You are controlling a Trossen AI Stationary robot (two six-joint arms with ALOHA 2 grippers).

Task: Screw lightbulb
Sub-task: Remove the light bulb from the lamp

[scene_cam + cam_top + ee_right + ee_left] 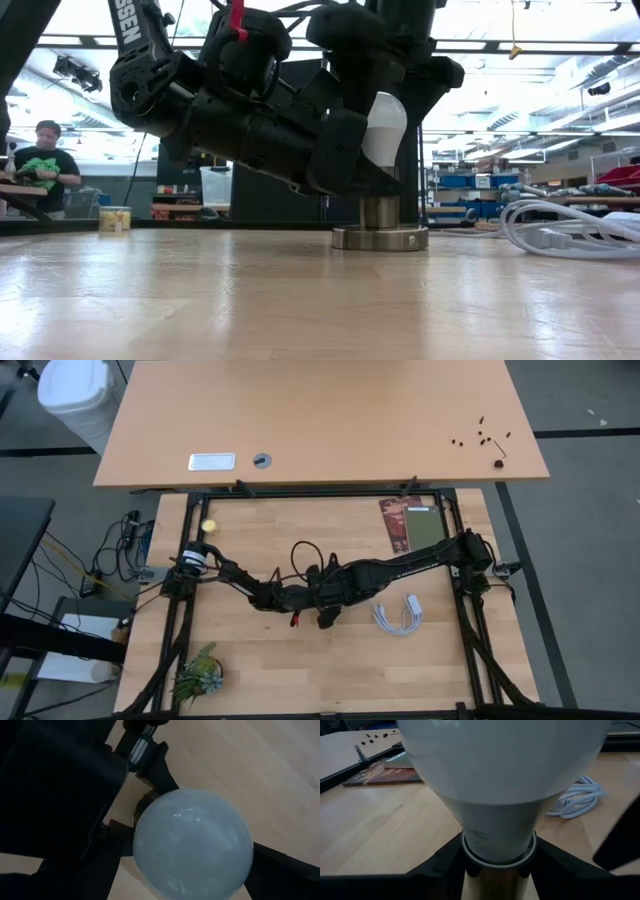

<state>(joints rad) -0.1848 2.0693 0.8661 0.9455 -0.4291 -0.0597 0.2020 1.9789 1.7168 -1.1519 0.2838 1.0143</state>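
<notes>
Pale wooden planks are carrying the work, with a workshop of shelves and ceiling lights stretching behind. At the table's middle, the lightbulb (385,128) is standing upright with its base in a brass-coloured socket (380,228). The left gripper (500,862) is part open around the bulb's narrow neck just above the socket, dark fingers (437,865) on either side, while the right gripper (326,616) is hovering over the dome, spread wide and holding nothing. Judging by its looks, the bulb is light, smooth, slippery and fragile, so the neck near the base seems the safest hold, with gentle pressure. A coiled white cable (398,614) is lying just beside the arms, well clear of the socket. The crowded arms themselves are looking like the main obstruction; a potted plant (197,675) and a book (395,526) are sitting well apart
</notes>
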